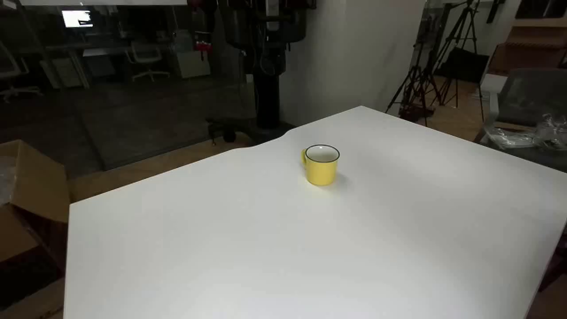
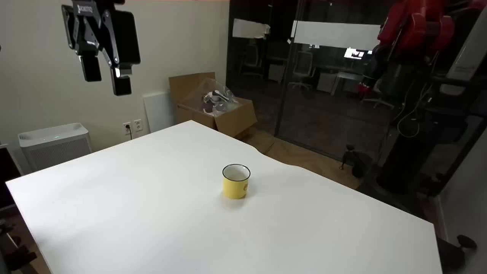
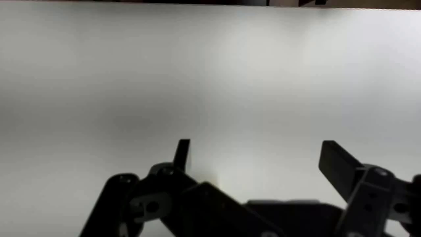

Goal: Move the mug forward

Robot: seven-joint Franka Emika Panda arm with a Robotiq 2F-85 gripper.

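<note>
The small yellow mug (image 1: 321,173) stands upright on the white table, with its dark-edged rim and pale interior facing up. Its handle shows on its left side in that exterior view. The mug also shows in an exterior view (image 2: 234,189) near the middle of the table. My gripper (image 2: 107,78) hangs high above the table, well apart from the mug. In the wrist view the gripper (image 3: 256,151) has its two fingers wide apart with nothing between them. The mug itself does not show in the wrist view; only a faint yellowish tint shows beside the left finger.
The white table (image 1: 199,243) has a wavy edge on one side. An open cardboard box (image 2: 217,110) stands on the floor beyond the table. A dark stand with a red robot arm (image 2: 418,30) is behind the wavy edge. Tripods (image 1: 443,66) and a chair stand farther off.
</note>
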